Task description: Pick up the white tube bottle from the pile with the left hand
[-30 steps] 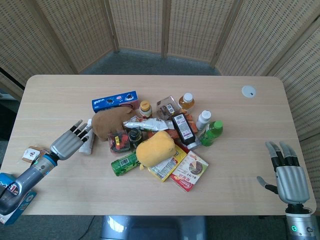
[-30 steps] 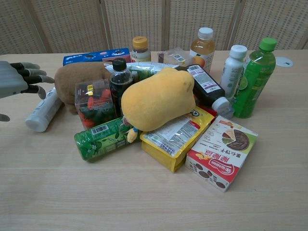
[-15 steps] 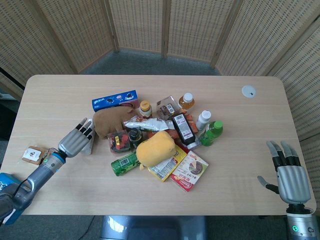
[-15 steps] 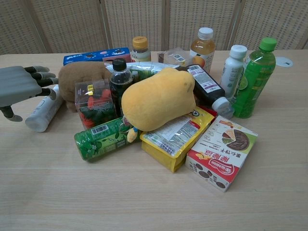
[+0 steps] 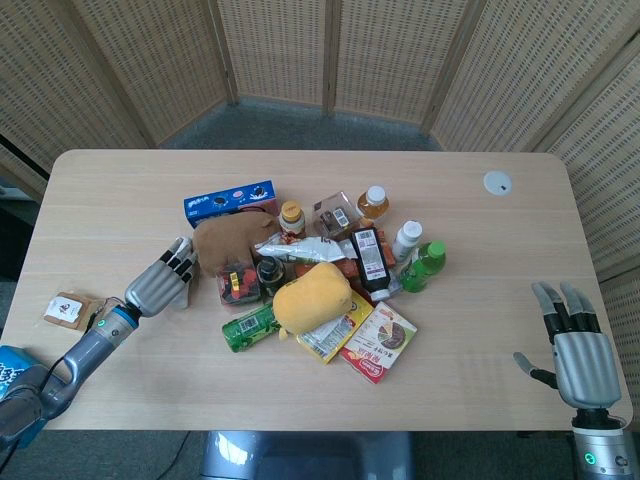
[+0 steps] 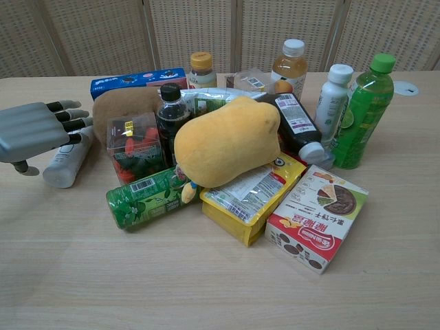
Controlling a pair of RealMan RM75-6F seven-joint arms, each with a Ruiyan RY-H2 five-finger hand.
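Woven screens stand behind the wooden table (image 5: 120, 190). From the head view, my left hand (image 5: 160, 285) covers the white tube bottle, fingers extended and close together, beside the brown plush (image 5: 228, 240); my right hand (image 5: 572, 345) rests spread and empty. From the chest view, the white tube bottle (image 6: 67, 159) lies flat under my left hand (image 6: 38, 128), long axis running from its near-left end away toward the plush.

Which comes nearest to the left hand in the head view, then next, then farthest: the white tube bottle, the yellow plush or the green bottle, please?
1. white tube bottle, right under the left hand
2. yellow plush, mid-pile
3. green bottle, far right edge of the pile
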